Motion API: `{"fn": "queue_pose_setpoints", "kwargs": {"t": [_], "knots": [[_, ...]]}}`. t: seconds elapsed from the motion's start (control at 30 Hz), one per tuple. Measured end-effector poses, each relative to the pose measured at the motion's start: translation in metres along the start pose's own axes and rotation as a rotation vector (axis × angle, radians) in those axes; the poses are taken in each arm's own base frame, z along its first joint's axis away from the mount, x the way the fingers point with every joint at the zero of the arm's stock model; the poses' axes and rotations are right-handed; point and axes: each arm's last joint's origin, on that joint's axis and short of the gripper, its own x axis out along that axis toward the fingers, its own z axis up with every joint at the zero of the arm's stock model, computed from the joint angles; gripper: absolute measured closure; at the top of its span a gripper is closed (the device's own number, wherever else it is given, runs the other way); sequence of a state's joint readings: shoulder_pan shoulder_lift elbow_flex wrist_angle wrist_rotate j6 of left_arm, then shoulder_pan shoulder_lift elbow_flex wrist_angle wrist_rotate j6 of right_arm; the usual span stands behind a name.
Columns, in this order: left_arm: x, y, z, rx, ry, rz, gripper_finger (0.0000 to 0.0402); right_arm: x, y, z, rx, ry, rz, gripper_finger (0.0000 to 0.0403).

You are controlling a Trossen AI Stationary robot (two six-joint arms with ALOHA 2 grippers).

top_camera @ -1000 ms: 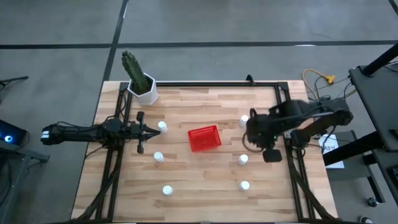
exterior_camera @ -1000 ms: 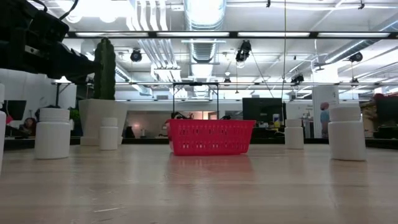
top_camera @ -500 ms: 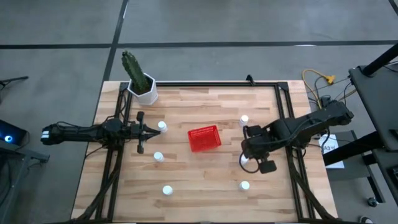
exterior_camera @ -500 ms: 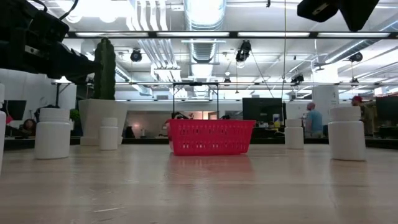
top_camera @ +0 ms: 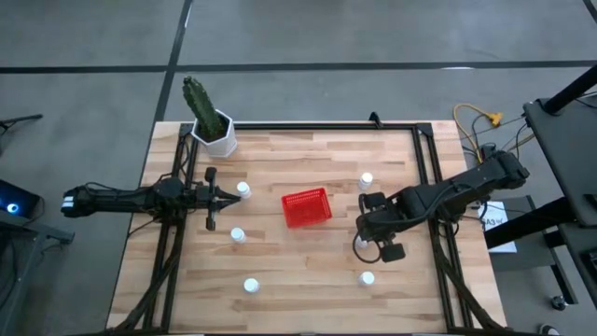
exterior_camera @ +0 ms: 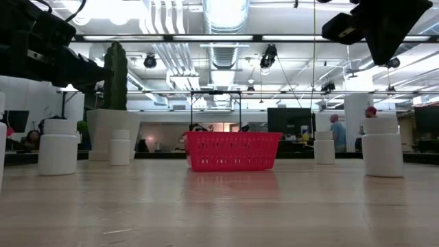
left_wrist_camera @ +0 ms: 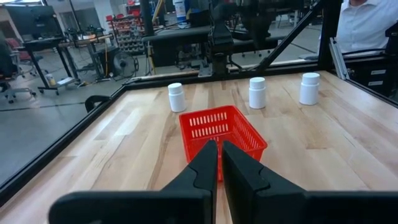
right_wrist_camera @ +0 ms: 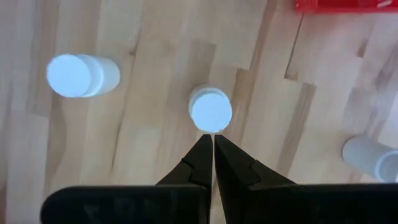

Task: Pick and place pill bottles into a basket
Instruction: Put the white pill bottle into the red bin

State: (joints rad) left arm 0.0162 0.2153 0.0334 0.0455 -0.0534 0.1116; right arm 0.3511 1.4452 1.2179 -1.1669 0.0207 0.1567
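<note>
Bottles are what I'm after, and none is in the basket (top_camera: 307,207) yet: six pill bottles stand scattered on the counter (top_camera: 308,289), three on the left side and three on the right, with the red basket near the middle. My target bottle (right_wrist_camera: 210,110) stands upright directly under the right end effector (right_wrist_camera: 213,144), between the other two right-side bottles; in the high view it is almost hidden by the arm, only a sliver (top_camera: 359,245) showing. That end effector's fingers are pressed together with no gap and hold nothing. This is my main worry: if I descend like this, I judge the closed tips would strike the cap and tip the bottle or send it rolling toward its neighbor (right_wrist_camera: 82,75), so the fingers need to spread before I drop. From the low view I can't really gauge how high the end effector hangs above the cap, so I'd lower slowly. The left end effector (left_wrist_camera: 217,163) waits at the left of the counter, fingers nearly touching, empty, pointed at the basket, just beside one left-side bottle (top_camera: 243,189).
</note>
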Motion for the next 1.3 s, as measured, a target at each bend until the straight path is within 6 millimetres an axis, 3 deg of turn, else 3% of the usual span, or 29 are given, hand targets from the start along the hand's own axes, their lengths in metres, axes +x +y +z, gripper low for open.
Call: {"fn": "queue_pose_setpoints", "kwargs": {"t": [0.37,0.73,1.3], "knots": [[0.0,0.0,0.0,0.0,0.001,0.0,0.0396,0.01,0.001,0.005,-0.006,-0.074,0.004,0.0394],[0.0,0.0,0.0,0.0,0.002,0.0,0.0396,0.026,0.0,-0.004,-0.002,-0.006,-0.007,0.0384],[0.0,0.0,0.0,0.0,0.001,0.0,0.0396,0.028,0.0,-0.004,-0.002,-0.013,-0.007,0.0215]]}}
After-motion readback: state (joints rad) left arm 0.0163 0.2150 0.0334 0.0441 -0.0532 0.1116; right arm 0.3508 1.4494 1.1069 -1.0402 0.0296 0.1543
